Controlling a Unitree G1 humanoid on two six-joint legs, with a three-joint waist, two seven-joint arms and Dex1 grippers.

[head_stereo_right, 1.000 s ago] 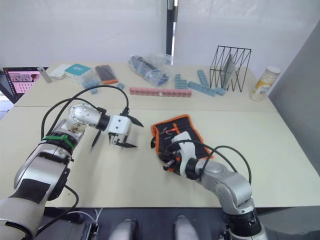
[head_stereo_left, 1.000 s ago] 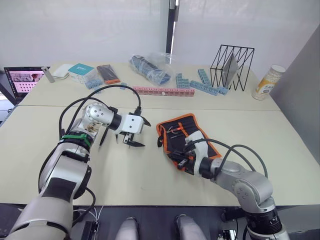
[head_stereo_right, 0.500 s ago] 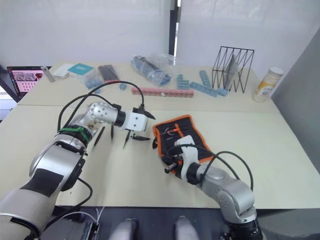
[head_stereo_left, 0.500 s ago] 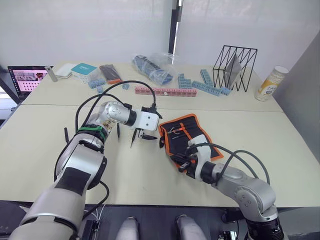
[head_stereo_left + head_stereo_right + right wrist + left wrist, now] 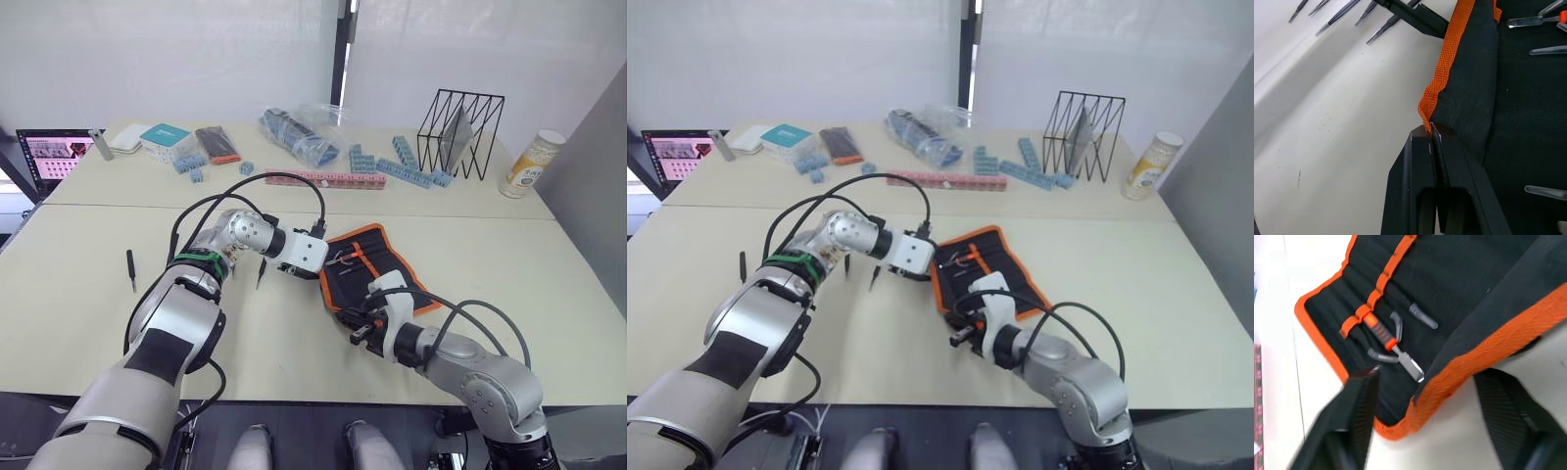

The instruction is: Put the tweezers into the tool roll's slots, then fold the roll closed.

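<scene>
1 tool roll [image 5: 377, 269], R hand [image 5: 1434, 134] pinching its edge; 5 tweezers [image 5: 1334, 13] beside.

The tool roll [image 5: 370, 270] lies open on the table, a black fabric pouch edged in orange, its long axis running from about 11 to 5 o'clock. An orange strap [image 5: 1382, 278] crosses its inner face over the slots [image 5: 1400, 308], where several metal tips show. Loose black tweezers [image 5: 1342, 11] lie on the table at the roll's 9 o'clock; another single tweezer [image 5: 130, 268] lies well apart, farther toward 9 o'clock.
</scene>
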